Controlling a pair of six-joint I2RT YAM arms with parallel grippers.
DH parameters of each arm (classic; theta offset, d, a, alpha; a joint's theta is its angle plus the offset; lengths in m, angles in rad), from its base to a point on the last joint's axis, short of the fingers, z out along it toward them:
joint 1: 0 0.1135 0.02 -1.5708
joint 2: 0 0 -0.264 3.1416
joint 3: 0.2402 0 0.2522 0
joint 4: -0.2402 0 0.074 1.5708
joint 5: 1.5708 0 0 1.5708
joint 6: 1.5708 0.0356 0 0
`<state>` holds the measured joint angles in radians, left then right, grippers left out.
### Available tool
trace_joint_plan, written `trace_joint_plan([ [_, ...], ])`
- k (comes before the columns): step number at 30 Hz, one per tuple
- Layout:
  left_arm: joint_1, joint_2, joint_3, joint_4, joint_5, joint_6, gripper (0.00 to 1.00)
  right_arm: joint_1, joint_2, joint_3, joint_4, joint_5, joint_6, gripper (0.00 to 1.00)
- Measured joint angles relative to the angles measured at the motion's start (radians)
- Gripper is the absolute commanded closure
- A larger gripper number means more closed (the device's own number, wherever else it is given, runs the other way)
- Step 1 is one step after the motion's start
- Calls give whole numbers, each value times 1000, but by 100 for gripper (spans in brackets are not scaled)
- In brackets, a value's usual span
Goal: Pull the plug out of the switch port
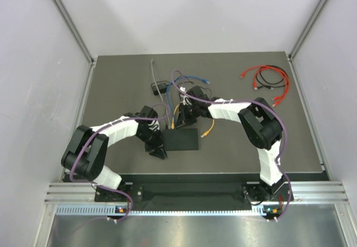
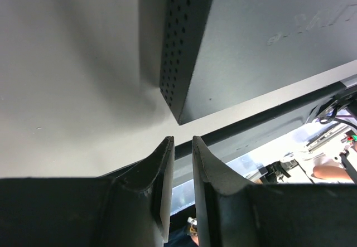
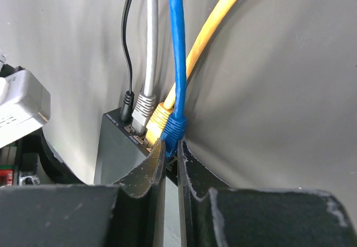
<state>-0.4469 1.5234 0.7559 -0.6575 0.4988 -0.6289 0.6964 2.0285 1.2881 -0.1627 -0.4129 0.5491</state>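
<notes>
Four leads sit side by side in the far edge of the switch point(image 3: 114, 146): a thin black plug point(image 3: 128, 100), a grey plug point(image 3: 144, 105), a yellow plug point(image 3: 159, 117) and, at the end of the row, the blue plug point(image 3: 175, 127). All four are seated in their sockets, and their cables run away over the grey tabletop point(image 1: 251, 141) toward its far side. The switch lies flat near the middle of the tabletop, toward the near edge and between the two arms.

The right fingers point(image 3: 149, 172) reach in from the far side. They are drawn nearly together, pinching the lower end of the blue plug where it meets the switch.

The left fingers point(image 2: 156, 169) rest low at the switch's left end, pointing at its near corner. They stand slightly apart with a slim gap and nothing between them. Whether they touch the box cannot be told.

A bundle of red and black cables point(image 1: 268, 80) lies well apart in the far right corner.
</notes>
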Motion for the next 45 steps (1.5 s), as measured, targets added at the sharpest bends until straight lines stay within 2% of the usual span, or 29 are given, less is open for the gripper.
trace_joint_plan([
  [4, 0, -37, 0, 18, 6, -2, 75, -2, -11, -49, 68, -31, 34, 100],
  [10, 0, -129, 19, 41, 6, -16, 76, -13, -28, -212, 285, -188, 208, 100],
  [20, 0, -125, -29, 92, 11, -81, 76, -5, -39, -303, 391, -251, 361, 100],
  [23, 0, -125, -52, 98, 13, -98, 76, -5, -39, -300, 377, -257, 331, 94],
  [31, -8, -124, -76, 136, 34, -134, 76, 2, -21, -163, 142, -272, 117, 84],
  [35, -13, -121, -77, 136, 34, -140, 76, 1, 9, -137, 112, -313, 75, 71],
  [45, -14, -105, -78, 135, 29, -152, 75, -1, 63, -89, 114, -406, 56, 71],
])
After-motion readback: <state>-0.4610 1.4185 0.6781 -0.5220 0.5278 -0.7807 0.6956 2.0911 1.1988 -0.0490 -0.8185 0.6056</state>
